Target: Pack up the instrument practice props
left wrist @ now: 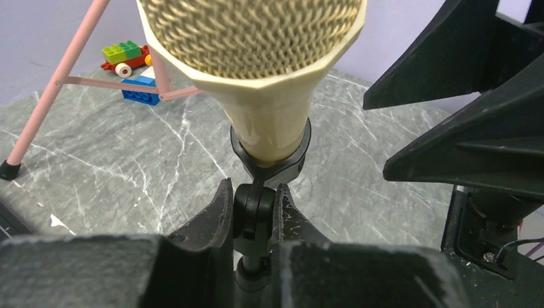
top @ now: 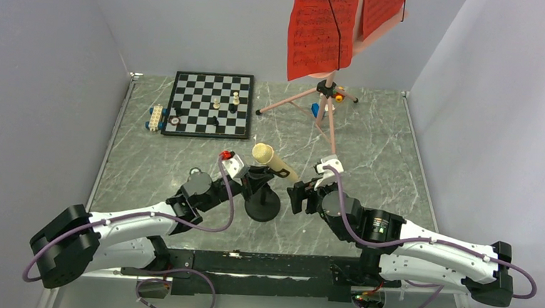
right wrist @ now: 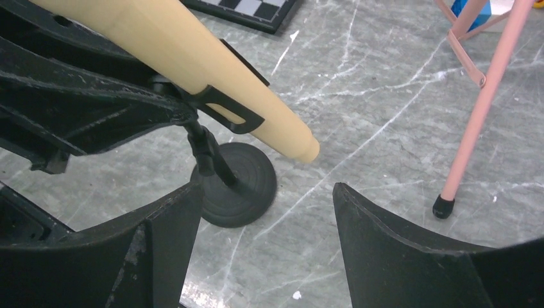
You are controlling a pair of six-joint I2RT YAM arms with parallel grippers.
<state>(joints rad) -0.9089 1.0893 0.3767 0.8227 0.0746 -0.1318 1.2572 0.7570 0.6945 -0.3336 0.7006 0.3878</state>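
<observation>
The cream microphone [top: 272, 160] sits tilted in a clip on its black round-base stand [top: 262, 206] at the table's near middle. My left gripper [top: 252, 179] is shut on the stand's swivel joint [left wrist: 255, 208] just under the microphone [left wrist: 256, 45]. My right gripper [top: 298, 197] is open and empty, just right of the stand; the microphone's handle [right wrist: 192, 64] and the base [right wrist: 247, 186] lie in front of its jaws [right wrist: 264, 190]. The pink tripod music stand [top: 327, 107] stands at the back, holding red sheet-music pages [top: 321, 32].
A chessboard [top: 212, 104] with pieces lies at the back left, with toy bricks [top: 156, 117] beside it. More coloured bricks [left wrist: 131, 54] lie under the tripod. A pink tripod leg [right wrist: 481, 109] reaches close to my right gripper. Grey walls enclose the table.
</observation>
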